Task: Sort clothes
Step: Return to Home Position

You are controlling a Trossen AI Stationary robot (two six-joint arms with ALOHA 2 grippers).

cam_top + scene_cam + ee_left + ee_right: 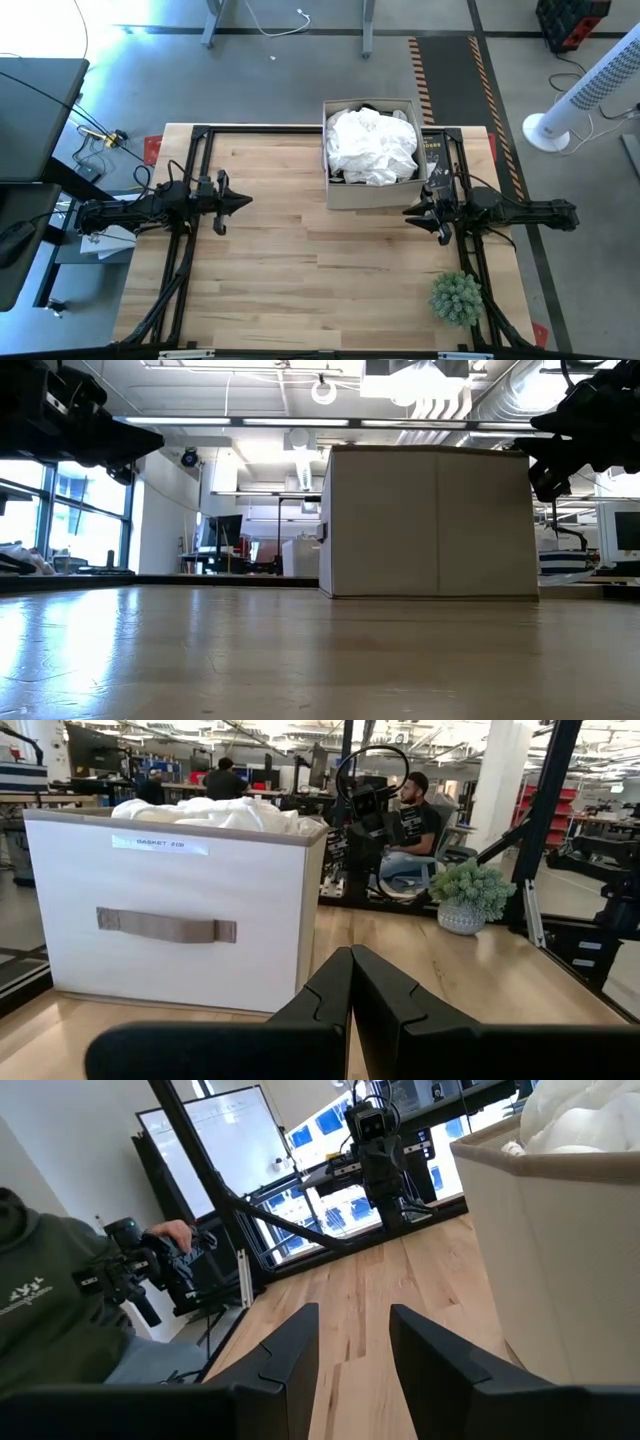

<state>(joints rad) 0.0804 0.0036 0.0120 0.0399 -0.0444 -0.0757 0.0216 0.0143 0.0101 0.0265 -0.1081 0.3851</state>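
Both arms hang above the wooden table (300, 280) with the sorting apparently finished. The white clothes (372, 145) lie heaped in the laundry organizer (370, 196), mounded above its rim. The left gripper (243, 200) hovers well apart from the organizer, off to the robot's left of it, its two dark fingers (385, 1000) pressed together on nothing. The right gripper (410, 211) hangs just beside the organizer's near right corner, its jaws parted with bare tabletop showing between them, also empty.

Homing looks nearly complete. Done well, the right arm would draw straight back from the organizer's corner rather than swing across it, since its fingers sit near the wall and a light fabric bin would probably slide or tip if nudged. The left arm has open table around it and needs only a plain retreat. Neither gripper should trail cloth, and none appears snagged.

The organizer is a squarish, straight-sided bin, off-white with a matte woven look, a flat tan strap handle (165, 925) and a small label (160, 844) on one face. The clothes are soft, crumpled and loosely folded on themselves. Dark scraps at the organizer's rim beneath them are too little seen to name. A small spiky green plant (457, 298) in a pale pot stands apart from the organizer, beyond the right gripper.
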